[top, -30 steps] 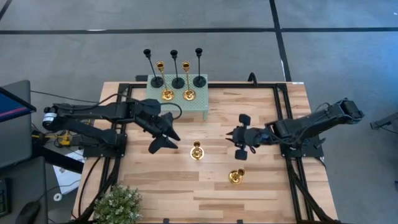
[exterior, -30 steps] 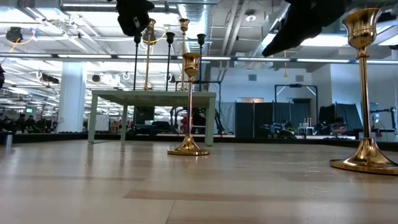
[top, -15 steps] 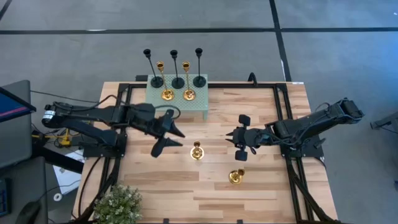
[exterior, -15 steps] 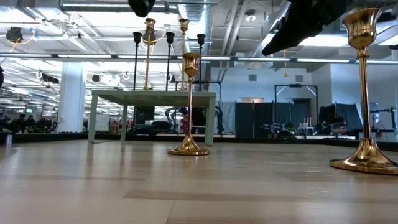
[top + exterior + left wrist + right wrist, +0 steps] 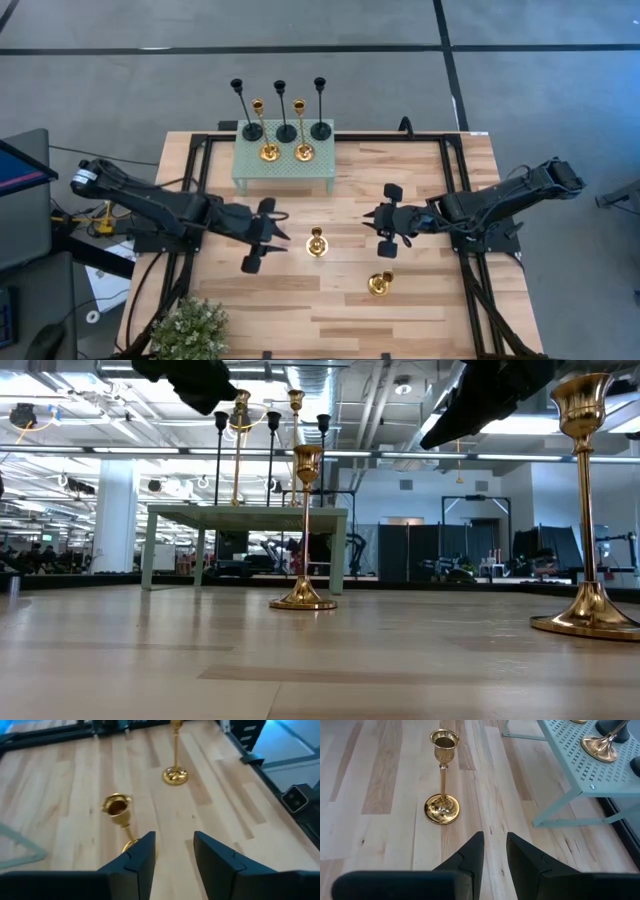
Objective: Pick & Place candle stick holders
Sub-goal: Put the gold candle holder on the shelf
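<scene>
While its base hides behind the left tool (image 5: 172, 852), a gold holder (image 5: 118, 810) stands.

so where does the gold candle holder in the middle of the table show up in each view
High view: gold candle holder at table centre, between both grippers.
Low view: left of centre.
Left wrist view: near, tilted toward the camera.
Right wrist view: upright, upper left.
Shared landmark: the green perforated stand.
</scene>
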You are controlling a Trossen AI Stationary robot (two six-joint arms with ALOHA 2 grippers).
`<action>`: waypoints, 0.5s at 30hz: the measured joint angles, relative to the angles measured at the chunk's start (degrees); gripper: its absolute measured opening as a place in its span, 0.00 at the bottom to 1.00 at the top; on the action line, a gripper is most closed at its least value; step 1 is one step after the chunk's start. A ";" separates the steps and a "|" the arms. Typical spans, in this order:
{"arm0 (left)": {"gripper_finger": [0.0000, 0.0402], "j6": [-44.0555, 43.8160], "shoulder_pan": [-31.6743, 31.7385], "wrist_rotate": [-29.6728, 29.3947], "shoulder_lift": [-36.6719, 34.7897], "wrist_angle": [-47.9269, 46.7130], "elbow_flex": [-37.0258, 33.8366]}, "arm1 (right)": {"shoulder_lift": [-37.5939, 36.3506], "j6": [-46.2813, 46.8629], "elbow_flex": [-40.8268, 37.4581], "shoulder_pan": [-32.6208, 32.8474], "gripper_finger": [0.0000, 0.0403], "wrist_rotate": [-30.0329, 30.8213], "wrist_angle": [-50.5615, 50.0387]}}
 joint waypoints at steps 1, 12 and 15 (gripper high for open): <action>0.33 0.00 -0.21 0.02 0.00 1.89 -1.19 | 0.00 0.00 0.02 0.03 0.18 0.00 0.00; 0.33 -0.17 -0.53 -0.02 0.00 22.27 -14.78 | 0.00 0.00 0.01 0.01 0.18 0.13 1.12; 0.33 -0.17 -0.51 -0.02 0.02 23.91 -16.89 | 0.00 0.00 0.01 0.01 0.18 0.13 1.44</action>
